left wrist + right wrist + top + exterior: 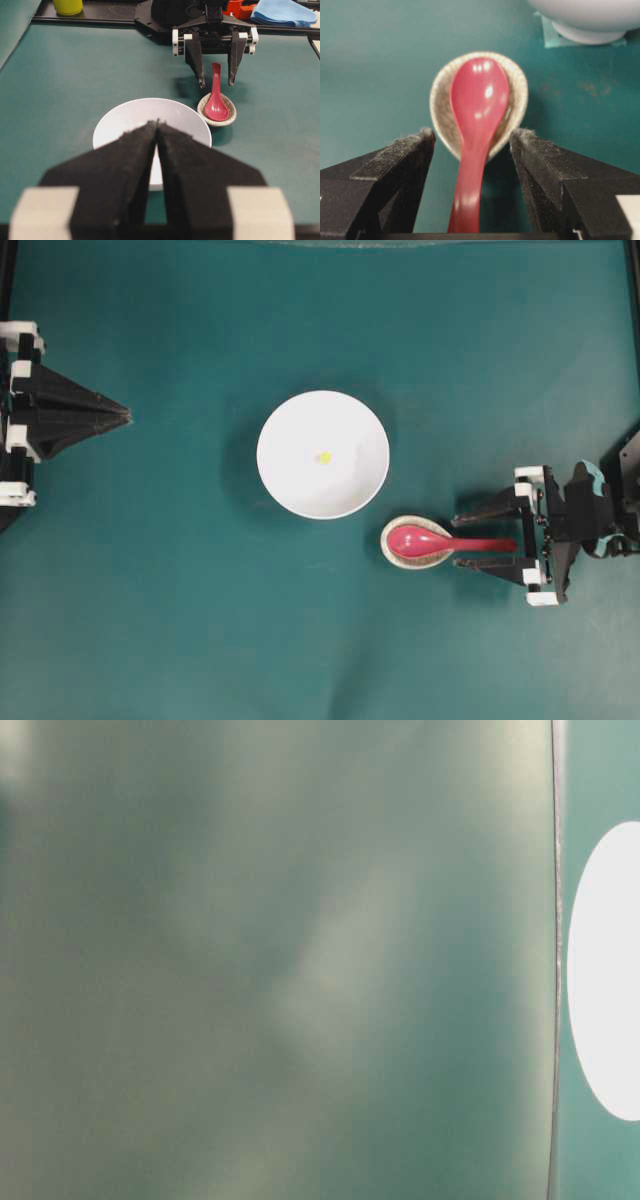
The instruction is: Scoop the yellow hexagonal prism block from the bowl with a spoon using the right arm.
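Note:
The white bowl (pixel 322 490) sits mid-table, and the tiny yellow hexagonal prism block (pixel 325 456) lies near its centre. The pinkish-red spoon (pixel 432 541) rests with its scoop in a small speckled dish (pixel 390 545), its handle pointing right. My right gripper (pixel 458 541) is open, and its fingers straddle the handle without touching it. In the right wrist view the spoon (pixel 479 100) runs between the fingertips (pixel 425 137) of that gripper (pixel 472 133). My left gripper (pixel 128 416) is shut at the left edge. In its wrist view (pixel 157 122) it hides the block in the bowl (pixel 115 125).
The speckled dish (pixel 440 95) stands just right of the bowl's foot (pixel 587 32). Behind the right arm a black rail carries a yellow cup (pixel 67 6), a red object (pixel 235 7) and a blue cloth (pixel 280 12). The table-level view is blurred, with a white oval (pixel 610 970) at its right.

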Robot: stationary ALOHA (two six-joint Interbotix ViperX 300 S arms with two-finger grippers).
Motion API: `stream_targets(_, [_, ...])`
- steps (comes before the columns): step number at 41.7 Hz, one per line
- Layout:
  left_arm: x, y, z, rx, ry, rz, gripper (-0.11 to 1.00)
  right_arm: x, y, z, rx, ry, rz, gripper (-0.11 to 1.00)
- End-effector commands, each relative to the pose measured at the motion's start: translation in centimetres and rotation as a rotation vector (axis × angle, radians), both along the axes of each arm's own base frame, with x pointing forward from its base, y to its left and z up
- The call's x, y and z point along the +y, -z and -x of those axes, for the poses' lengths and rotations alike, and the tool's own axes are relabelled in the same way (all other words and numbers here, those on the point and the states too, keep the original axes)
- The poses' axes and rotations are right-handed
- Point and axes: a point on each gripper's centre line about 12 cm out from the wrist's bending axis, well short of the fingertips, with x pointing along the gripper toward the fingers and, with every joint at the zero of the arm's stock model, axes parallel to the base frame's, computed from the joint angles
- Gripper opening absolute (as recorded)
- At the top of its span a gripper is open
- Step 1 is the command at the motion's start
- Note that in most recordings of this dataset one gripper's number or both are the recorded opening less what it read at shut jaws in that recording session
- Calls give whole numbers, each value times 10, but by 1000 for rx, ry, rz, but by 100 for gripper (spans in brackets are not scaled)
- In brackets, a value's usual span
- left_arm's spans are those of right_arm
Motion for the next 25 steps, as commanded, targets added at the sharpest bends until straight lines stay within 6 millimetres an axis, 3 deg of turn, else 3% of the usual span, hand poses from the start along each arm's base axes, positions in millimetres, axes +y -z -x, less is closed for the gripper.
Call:
stream_targets(1, [0, -9, -3, -23, -1, -4, 9, 2, -1, -3, 2, 0, -3, 64])
stream_targets(25, [0, -8, -3, -20, -1, -4, 9, 1, 5, 0, 55, 1, 73, 63])
